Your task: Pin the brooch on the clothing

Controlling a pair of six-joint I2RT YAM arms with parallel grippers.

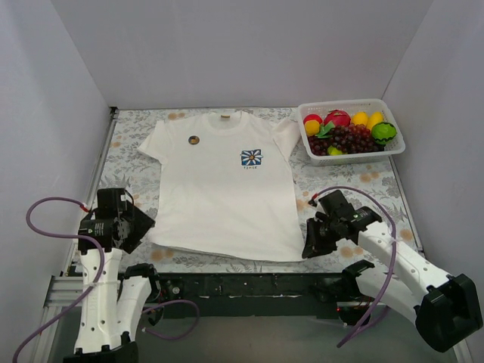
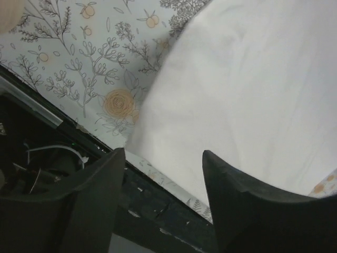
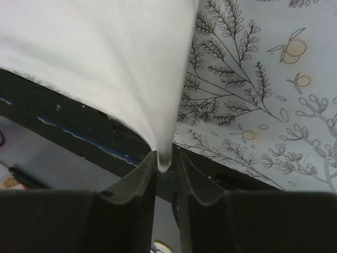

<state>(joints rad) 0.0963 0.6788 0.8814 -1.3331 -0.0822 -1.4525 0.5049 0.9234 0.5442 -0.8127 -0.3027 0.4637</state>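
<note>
The left gripper (image 1: 145,225) is seen raised above the near-left hem corner of the T-shirt (image 1: 219,197). Its jaws are spread wide with nothing held, and in the wrist view the hem corner lies just beyond the tips. The T-shirt is laid flat on the floral bench (image 1: 128,162), long axis running near to far, with the collar at the far side, the hem at the near edge and a sleeve out to each side. The small round brooch (image 1: 193,140) is noted on the chest toward the left sleeve. A printed design is found right of centre on the chest. It is square, so no long axis is given, and its edges are roughly in line with the shirt. Whether the brooch's pin is through the cloth cannot be told, so placing is judged done, fastening is unconfirmed, and letting go of the hem is judged under way. The right gripper (image 1: 310,246) is at the near-right hem corner, jaws narrow and opening, with white fabric loose between the tips. A fruit basket (image 1: 344,103) is set far right, just beside the sleeve there.
</note>
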